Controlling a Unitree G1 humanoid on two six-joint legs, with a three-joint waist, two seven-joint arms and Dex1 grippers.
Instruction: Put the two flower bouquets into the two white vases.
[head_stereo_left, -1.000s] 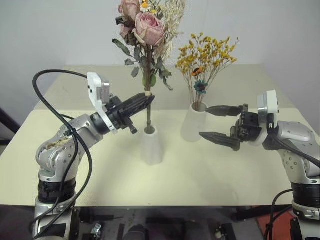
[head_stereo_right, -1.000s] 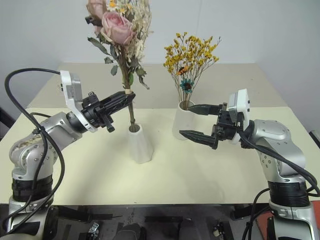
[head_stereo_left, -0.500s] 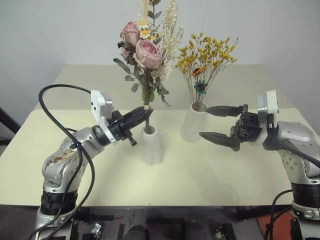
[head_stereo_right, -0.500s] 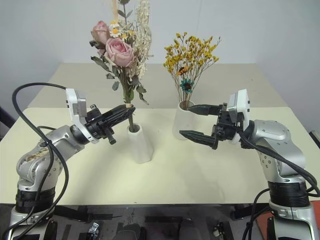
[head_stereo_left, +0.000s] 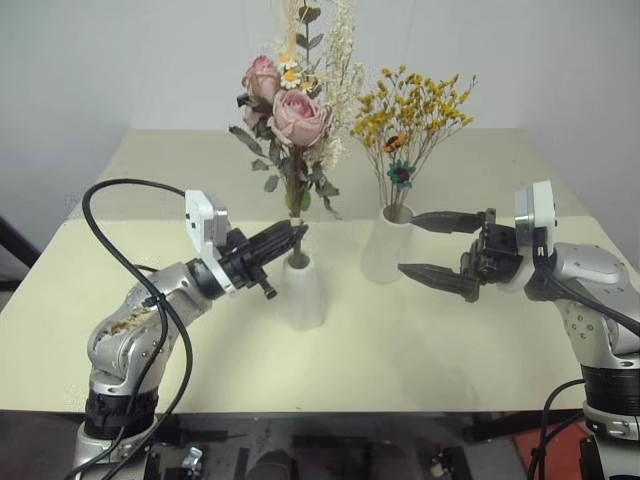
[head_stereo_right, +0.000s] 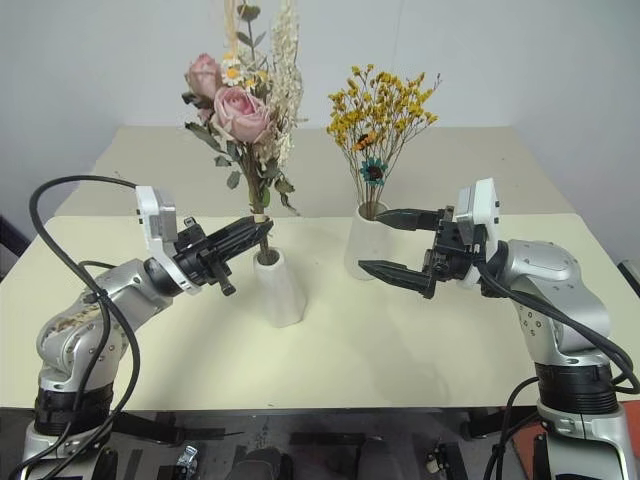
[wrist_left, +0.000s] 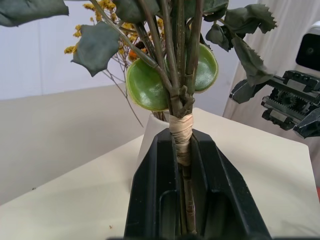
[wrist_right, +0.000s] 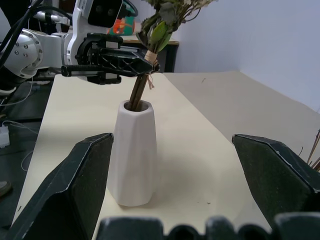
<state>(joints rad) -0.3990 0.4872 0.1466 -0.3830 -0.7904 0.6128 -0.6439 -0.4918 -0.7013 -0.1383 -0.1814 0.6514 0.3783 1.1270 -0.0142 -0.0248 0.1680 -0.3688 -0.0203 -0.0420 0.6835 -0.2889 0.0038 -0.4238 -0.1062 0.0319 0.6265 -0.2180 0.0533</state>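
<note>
We see the left gripper (head_stereo_left: 292, 233) pinching the pink rose bouquet (head_stereo_left: 290, 110) at its taped stem, whose foot sits in the small cone vase (head_stereo_left: 303, 290). The right gripper (head_stereo_left: 428, 245) hangs spread wide beside the taller vase (head_stereo_left: 385, 248), which holds the yellow bouquet (head_stereo_left: 412, 108).

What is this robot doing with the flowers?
It is arranging two bouquets in two white vases. The left gripper is shut on the stem of the pink rose bouquet, whose lower end already sits in the mouth of the small cone vase. The yellow blossom bouquet stands in the taller vase. The right gripper waits open beside that taller vase, holding nothing.
</note>
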